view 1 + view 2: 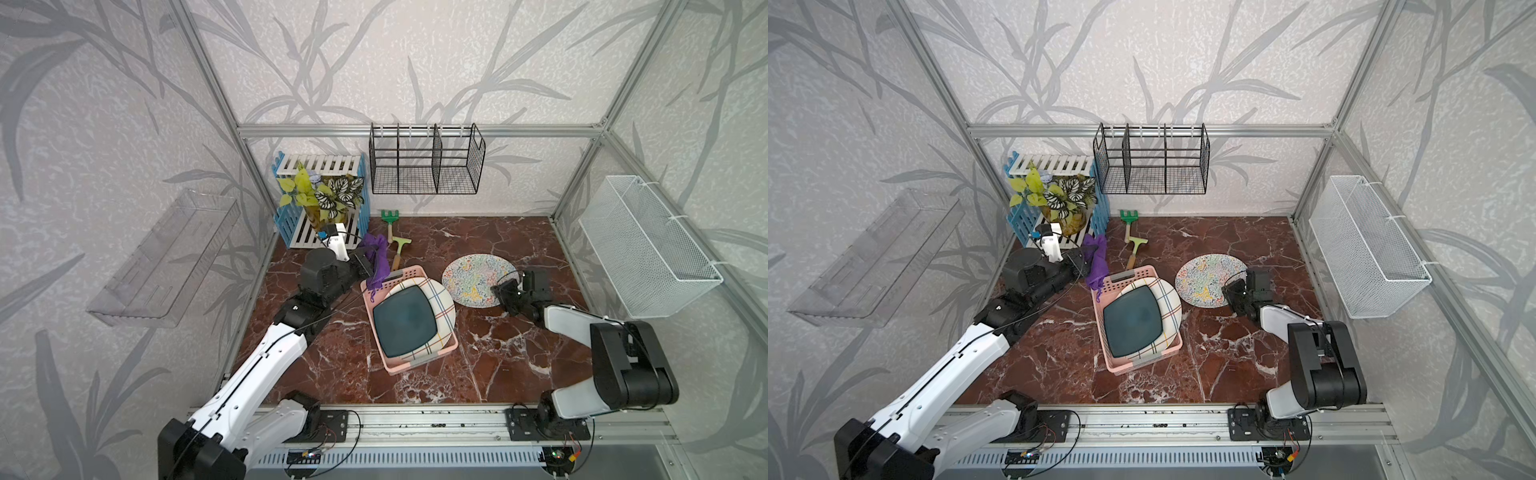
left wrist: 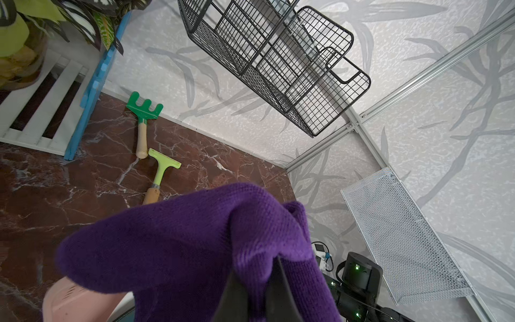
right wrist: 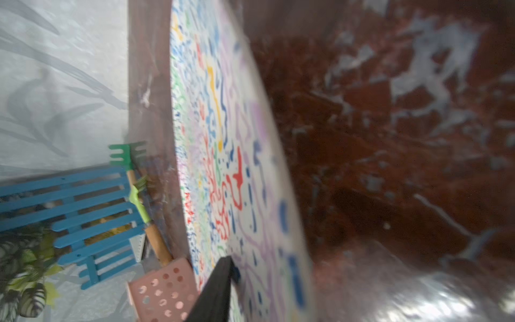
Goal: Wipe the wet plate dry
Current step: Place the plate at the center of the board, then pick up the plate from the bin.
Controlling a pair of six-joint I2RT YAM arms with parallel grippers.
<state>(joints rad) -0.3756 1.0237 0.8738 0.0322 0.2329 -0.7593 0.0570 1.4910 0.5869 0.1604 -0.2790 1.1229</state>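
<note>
A round plate covered in colourful squiggles lies on the marble table right of centre. My right gripper is at its near right rim. The right wrist view is blurred: one black finger lies against the plate's patterned face, and the other finger is hidden behind the plate. A purple cloth hangs from my left gripper, which is shut on it above the pink basket's far left corner.
The pink perforated basket at centre holds a dark teal square plate on a plaid plate. A green rake and scraper lie behind it. A plant crate, black wire rack and white mesh basket line the walls.
</note>
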